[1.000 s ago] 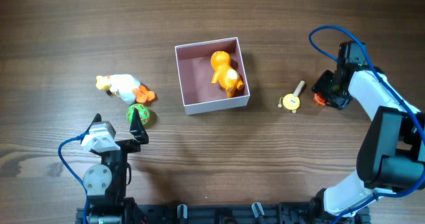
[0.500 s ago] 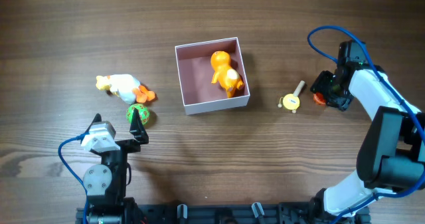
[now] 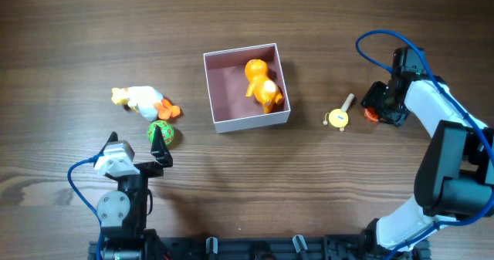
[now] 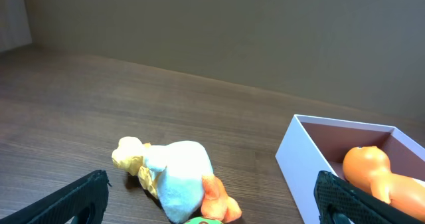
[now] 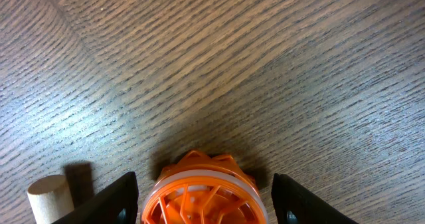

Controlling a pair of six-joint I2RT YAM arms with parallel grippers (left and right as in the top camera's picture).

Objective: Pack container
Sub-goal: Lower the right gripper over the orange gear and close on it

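Note:
The container [image 3: 247, 121], a square white box with a pink inside, sits mid-table and holds an orange toy figure [image 3: 262, 82]. Its corner shows in the left wrist view [image 4: 299, 157]. A white and yellow plush duck [image 3: 143, 100] and a green ball [image 3: 161, 133] lie left of it. My left gripper [image 3: 160, 144] is open just below the green ball, with the duck [image 4: 176, 177] ahead of it. My right gripper [image 3: 377, 112] is open around an orange lattice wheel [image 5: 204, 197], with a gap on each side. A yellow disc on a wooden peg [image 3: 339, 116] lies left of it.
The wooden peg end [image 5: 48, 197] shows at the lower left of the right wrist view. A blue cable [image 3: 378, 40] loops above the right arm. Bare wood table lies between the container and the toys.
The right gripper has opened very slightly over the orange wheel. The left arm and the toys have not moved.

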